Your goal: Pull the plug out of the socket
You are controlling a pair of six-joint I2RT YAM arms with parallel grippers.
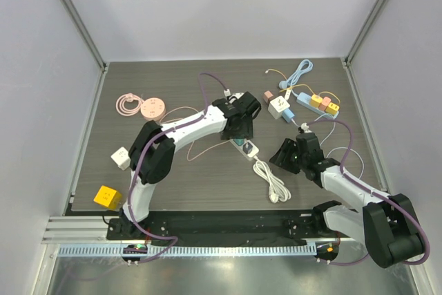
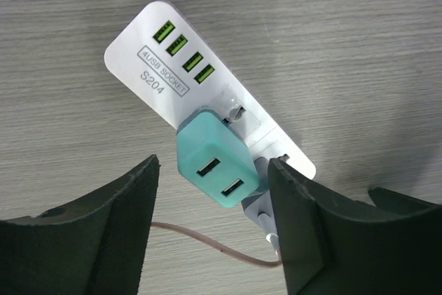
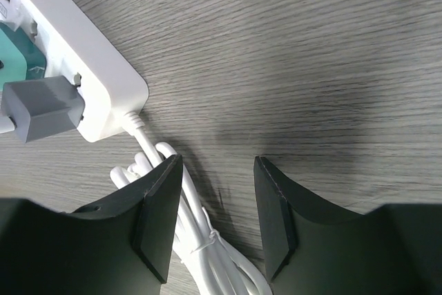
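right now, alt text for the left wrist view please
A teal USB charger plug sits in a white power strip marked 4USB SOCKET S204, on a grey wood-grain table. The left gripper stands open, a black finger on either side of the plug, not gripping it.

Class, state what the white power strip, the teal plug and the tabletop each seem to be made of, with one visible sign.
Power strip: likely moulded plastic, smooth satin white with printed lettering.
Teal plug: probably plastic too, matte, rounded edges, soft sheen.
Tabletop: wood-look surface, grey-brown grain lines; real wood or laminate cannot be told.
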